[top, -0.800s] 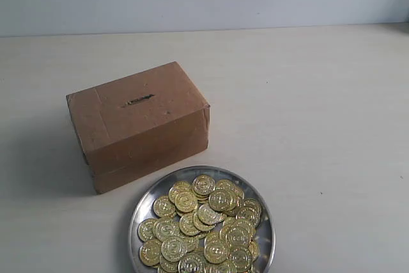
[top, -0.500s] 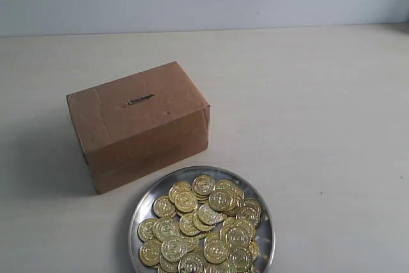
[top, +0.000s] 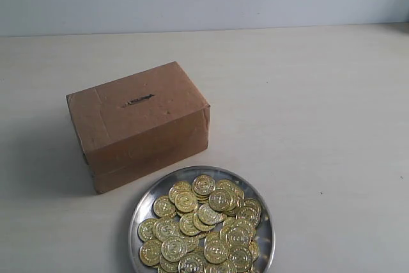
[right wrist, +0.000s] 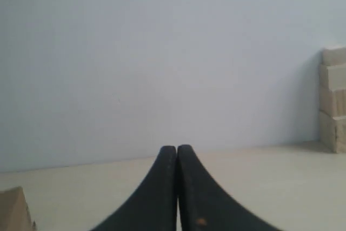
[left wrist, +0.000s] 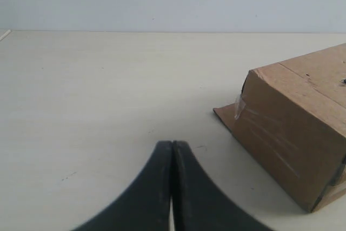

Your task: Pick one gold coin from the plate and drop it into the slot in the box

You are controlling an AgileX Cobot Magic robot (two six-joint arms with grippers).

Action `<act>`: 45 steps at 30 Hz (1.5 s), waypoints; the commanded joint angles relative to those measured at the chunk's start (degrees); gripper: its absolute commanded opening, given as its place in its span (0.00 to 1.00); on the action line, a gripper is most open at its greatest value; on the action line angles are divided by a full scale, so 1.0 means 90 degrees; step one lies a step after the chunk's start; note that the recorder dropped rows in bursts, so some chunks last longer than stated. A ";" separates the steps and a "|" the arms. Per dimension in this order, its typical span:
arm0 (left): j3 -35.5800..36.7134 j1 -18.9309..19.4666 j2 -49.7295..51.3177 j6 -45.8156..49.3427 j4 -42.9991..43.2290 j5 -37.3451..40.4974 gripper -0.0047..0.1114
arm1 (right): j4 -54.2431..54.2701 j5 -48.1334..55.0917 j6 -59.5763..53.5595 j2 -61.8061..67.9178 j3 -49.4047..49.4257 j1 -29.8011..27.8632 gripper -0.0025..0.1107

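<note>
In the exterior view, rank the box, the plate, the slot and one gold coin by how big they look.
Box
then plate, cut off by the frame so unsure
coin and slot look alike

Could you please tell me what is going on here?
Nothing is being handled right now. Both the left gripper and the right gripper are shut and empty, out of the exterior view. The gold coins lie heaped on the plate, beside the box; its slot faces up, with no coin at it.
</note>
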 commanded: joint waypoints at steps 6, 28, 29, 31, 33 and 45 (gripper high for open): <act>0.0017 -0.0031 -0.0033 -0.0018 -0.0047 -0.0047 0.04 | 0.0217 -0.1732 0.2500 -0.0026 0.0032 0.0010 0.02; 0.0017 -0.0031 -0.0033 -0.0018 -0.0047 -0.0047 0.04 | -1.0683 -0.3408 1.1824 0.2119 -0.2700 0.0010 0.02; 0.0017 -0.0031 -0.0033 -0.0018 -0.0047 -0.0047 0.04 | -1.0683 -0.3621 1.1794 0.2435 -0.2898 0.0010 0.02; 0.0017 -0.0031 -0.0033 -0.0018 -0.0047 -0.0047 0.04 | -1.0683 -0.4010 1.1714 0.3063 -0.3239 0.0010 0.02; 0.0017 -0.0031 -0.0033 -0.0018 -0.0047 -0.0047 0.04 | -1.0683 -0.4470 1.1714 0.3920 -0.3761 0.0010 0.02; 0.0017 -0.0031 -0.0033 -0.0018 -0.0047 -0.0047 0.04 | -1.0683 -0.4748 1.0120 0.6058 -0.5094 0.0010 0.02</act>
